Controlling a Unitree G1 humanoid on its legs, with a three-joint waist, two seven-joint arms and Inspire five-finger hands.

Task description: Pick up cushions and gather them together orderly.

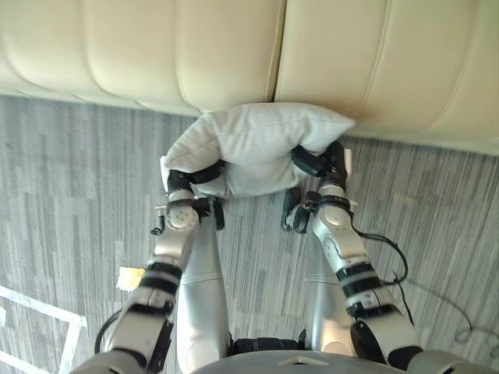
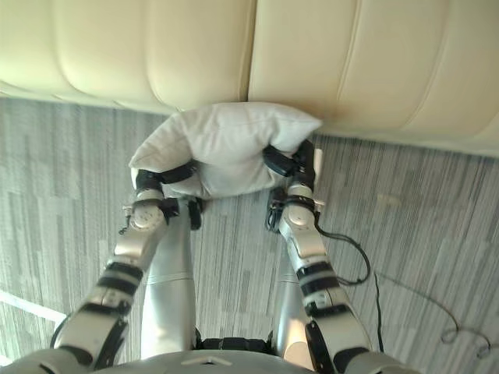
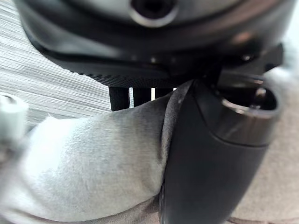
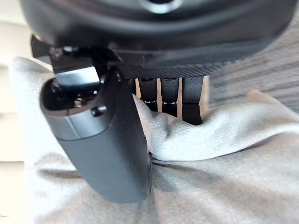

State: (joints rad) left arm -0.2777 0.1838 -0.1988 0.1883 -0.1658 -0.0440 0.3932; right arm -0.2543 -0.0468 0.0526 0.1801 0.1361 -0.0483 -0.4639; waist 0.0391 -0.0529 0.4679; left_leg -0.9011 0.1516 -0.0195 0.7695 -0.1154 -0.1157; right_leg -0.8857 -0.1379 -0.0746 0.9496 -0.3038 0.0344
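Where the left hand (image 1: 191, 176) and right hand (image 1: 315, 162) pinch it, the cushion (image 1: 257, 140) creases.

Bright even daylight, cushion (image 1: 257, 139) underside shaded, soft sheen on sofa (image 1: 156, 47)

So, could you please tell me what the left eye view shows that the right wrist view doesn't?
The left eye view adds the left hand gripping the white cushion's other end, and the cushion's whole outline in front of the cream sofa. The right wrist view adds the close grip: the right hand's thumb pressed over the fabric, its fingers tucked behind a raised fold. Both share the cushion, the right hand shut on it, and a patch of grey carpet.
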